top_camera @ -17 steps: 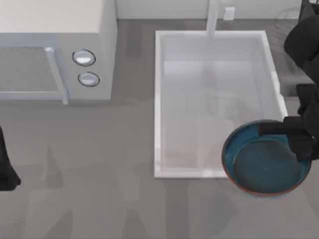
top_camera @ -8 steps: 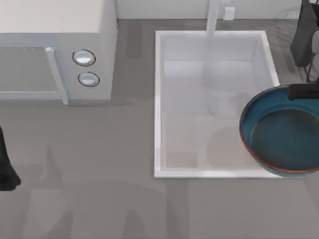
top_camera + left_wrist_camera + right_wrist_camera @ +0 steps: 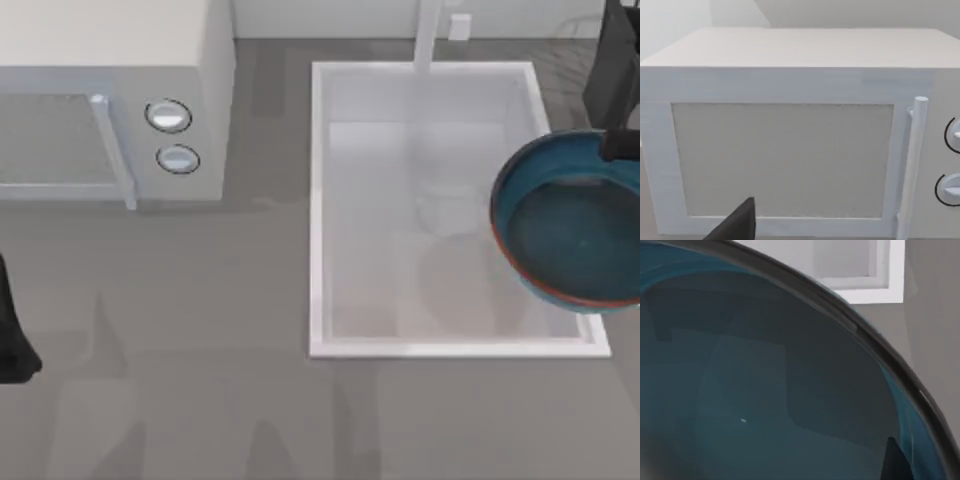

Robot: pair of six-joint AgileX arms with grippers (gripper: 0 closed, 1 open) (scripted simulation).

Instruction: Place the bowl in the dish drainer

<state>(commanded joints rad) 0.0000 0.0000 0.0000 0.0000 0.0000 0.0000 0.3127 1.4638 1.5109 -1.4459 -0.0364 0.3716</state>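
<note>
The teal-blue bowl [image 3: 565,225] with its reddish-brown rim hangs above the right wall of the white sink [image 3: 320,210], partly cut off by the top view's right edge. My right gripper [image 3: 620,147] is shut on the bowl's far rim. The bowl's glossy inside [image 3: 765,390] is close up in the right wrist view, with a dark fingertip [image 3: 895,464] at its edge. Thin grey wires of the dish drainer [image 3: 572,45] show faintly at the back right, behind the bowl. My left arm [image 3: 12,335] stays parked at the left edge.
A white microwave [image 3: 110,100] stands at the back left, and its door [image 3: 782,160] faces the left wrist camera. A faucet post [image 3: 428,35] rises behind the sink. Bare grey counter lies in front of the sink and microwave.
My right gripper has carried the bowl from the sink's front right corner toward the back and right, closer to the dish drainer. The left arm has not moved.
</note>
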